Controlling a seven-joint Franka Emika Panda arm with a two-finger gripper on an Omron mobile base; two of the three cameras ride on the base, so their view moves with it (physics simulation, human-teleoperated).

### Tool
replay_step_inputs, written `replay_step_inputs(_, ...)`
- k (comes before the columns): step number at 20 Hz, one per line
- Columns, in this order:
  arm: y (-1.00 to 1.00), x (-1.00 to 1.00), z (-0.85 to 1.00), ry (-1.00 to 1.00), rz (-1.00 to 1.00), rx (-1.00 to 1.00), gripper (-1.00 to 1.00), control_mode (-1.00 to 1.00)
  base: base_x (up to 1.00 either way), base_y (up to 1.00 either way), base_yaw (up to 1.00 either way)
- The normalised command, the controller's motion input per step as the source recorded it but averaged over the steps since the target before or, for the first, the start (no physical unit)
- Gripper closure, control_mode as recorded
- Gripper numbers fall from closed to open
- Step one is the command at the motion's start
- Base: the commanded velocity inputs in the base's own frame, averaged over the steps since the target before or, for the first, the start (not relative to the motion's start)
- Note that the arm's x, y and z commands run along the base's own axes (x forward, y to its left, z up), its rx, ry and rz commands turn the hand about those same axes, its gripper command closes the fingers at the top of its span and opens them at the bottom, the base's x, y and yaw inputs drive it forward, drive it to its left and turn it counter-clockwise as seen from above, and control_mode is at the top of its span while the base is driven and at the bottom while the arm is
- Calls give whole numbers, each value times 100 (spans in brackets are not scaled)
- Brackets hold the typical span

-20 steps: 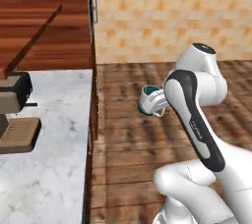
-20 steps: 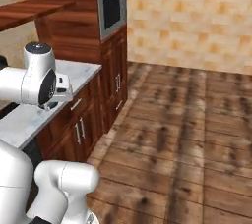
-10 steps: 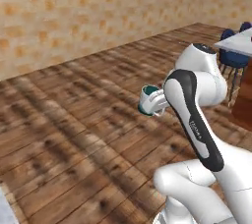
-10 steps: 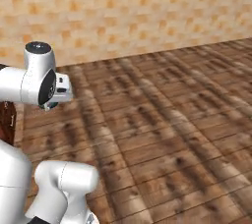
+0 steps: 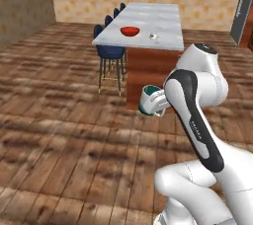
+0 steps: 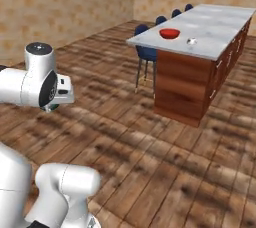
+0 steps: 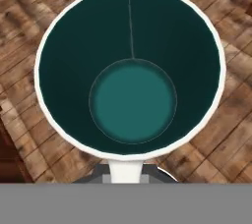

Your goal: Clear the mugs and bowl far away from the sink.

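Gripper (image 5: pixel 154 104) pinches the handle of the green-lined mug (image 5: pixel 148 99), fingers pressed tight on it, mug held upright in the air above the wood floor (image 5: pixel 59 120). Hand view looks straight down into its dark green inside (image 7: pixel 130 70). Red bowl (image 5: pixel 129 31) and squat white mug (image 5: pixel 152 36) sit near each other on the island counter (image 5: pixel 158 19), blue stools (image 5: pixel 111 54) beside it.

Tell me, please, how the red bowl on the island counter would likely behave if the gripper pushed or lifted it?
The red bowl looks wide and shallow, so it should slide rather than tip. Its glossy surface suggests a slippery rim for two small fingers. It sits near the island counter edge, so a hard push might send it off.
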Motion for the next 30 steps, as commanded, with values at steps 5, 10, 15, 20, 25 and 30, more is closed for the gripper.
replay_step_inputs(5, 0, 0, 0, 0, 0, 0, 100, 100, 90, -13, -56)
replay_step_inputs(10, 0, 0, 0, 0, 0, 0, 100, 100, 100, -11, -24)
replay_step_inputs(15, 0, 0, 0, 0, 0, 0, 100, 100, 100, 0, -15)
replay_step_inputs(20, 0, 0, 0, 0, 0, 0, 100, 100, 100, 7, -18)
replay_step_inputs(25, 0, 0, 0, 0, 0, 0, 100, 100, 100, 13, -15)
replay_step_inputs(30, 0, 0, 0, 0, 0, 0, 100, 100, 100, 31, -19)
